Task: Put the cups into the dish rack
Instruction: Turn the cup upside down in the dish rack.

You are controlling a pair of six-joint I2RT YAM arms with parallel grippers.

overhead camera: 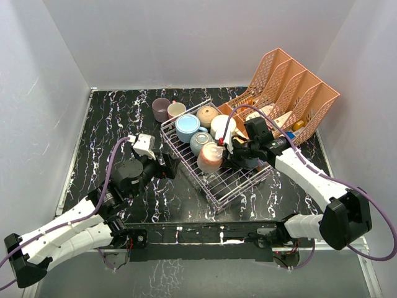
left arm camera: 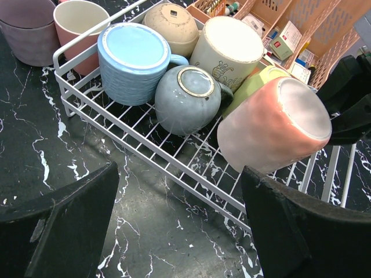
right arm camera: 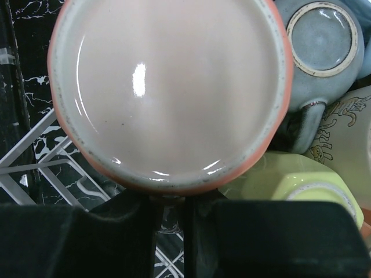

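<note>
Pink cup clamped in the right gripper, tilted over the dish rack.
The left gripper is held wide apart just outside the rack's left edge. A print on the cream mug cannot be read. Bare wire is seen at the rack's near end.

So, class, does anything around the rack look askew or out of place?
The salmon mug leans tilted in the rack, held by the right gripper. A mauve mug and a pink mug stand outside it, on the table.
</note>
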